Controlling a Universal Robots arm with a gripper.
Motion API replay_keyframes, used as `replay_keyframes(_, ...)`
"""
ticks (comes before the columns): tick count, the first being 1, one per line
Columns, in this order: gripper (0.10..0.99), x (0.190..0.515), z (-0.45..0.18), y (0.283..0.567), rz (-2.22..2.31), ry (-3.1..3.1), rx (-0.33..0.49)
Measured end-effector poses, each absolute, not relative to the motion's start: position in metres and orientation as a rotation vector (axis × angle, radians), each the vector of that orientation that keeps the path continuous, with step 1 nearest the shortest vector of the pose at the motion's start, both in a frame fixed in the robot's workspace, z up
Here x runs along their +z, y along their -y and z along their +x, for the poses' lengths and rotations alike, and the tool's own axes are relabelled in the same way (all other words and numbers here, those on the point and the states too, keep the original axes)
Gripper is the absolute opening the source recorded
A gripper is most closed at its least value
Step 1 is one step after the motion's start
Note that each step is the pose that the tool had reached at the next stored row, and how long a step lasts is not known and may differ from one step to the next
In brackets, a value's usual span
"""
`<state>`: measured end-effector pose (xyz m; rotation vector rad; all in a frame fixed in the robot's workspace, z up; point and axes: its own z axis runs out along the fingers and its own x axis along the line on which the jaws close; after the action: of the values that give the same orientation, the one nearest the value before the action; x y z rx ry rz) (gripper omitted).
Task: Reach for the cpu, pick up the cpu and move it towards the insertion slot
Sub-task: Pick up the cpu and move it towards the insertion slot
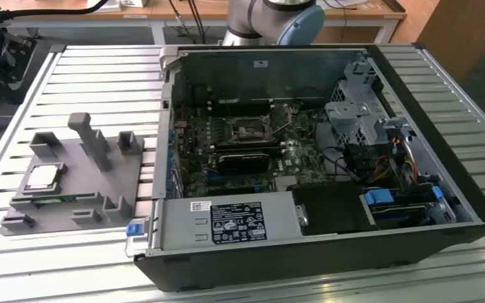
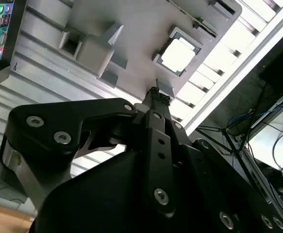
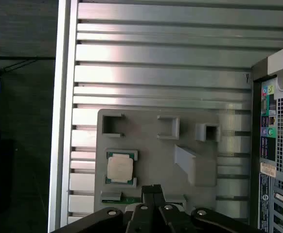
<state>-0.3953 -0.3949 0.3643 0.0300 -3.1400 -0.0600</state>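
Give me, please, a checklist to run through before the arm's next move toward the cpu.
1. Silvery-white square cpu seated in the grey plastic fixture tray, top uncovered: ok.
2. Black end effector empty and apart from the cpu: ok.
3. End effector open for a grasp: not ok, it looks shut.
4. End effector centred over the cpu: not ok, the cpu lies off to one side.
5. Square black insertion slot with silver frame free of objects: ok.
6. Slot's frame open: cannot tell.

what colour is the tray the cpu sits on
Plain grey; the tray under the cpu shows best in the first wrist view.
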Motion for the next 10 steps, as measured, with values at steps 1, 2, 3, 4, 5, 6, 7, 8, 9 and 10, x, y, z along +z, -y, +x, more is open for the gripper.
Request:
replay_keyframes(1, 0.106, 0.3643, -0.3953, 0.3949, 0.030, 3.140, -0.060)
replay_keyframes(2, 0.106, 0.3643, -0.3953, 0.3949, 0.030, 3.140, -0.060)
replay_keyframes(3, 0.106, 0.3643, -0.3953, 0.3949, 0.030, 3.140, -0.060)
replay_keyframes(4, 0.106, 0.3643, -0.3953, 0.3949, 0.030, 3.140, -0.060)
replay_keyframes(5, 0.106, 0.3643, -0.3953, 0.3949, 0.030, 3.140, -0.060)
replay_keyframes(6, 0.106, 0.3643, -0.3953, 0.3949, 0.030, 3.140, -0.060)
replay_keyframes(7, 0.106, 0.3643, -0.3953, 0.3949, 0.030, 3.140, -0.060)
replay_keyframes(8, 0.106, 0.3643, -0.3958, 0.3949, 0.030, 3.140, -0.060)
replay_keyframes(9, 0.106, 0.3643, -0.3971, 0.3948, 0.030, 3.140, -0.060)
replay_keyframes(10, 0.106, 0.3643, -0.4000, 0.3950, 0.030, 3.140, -0.060)
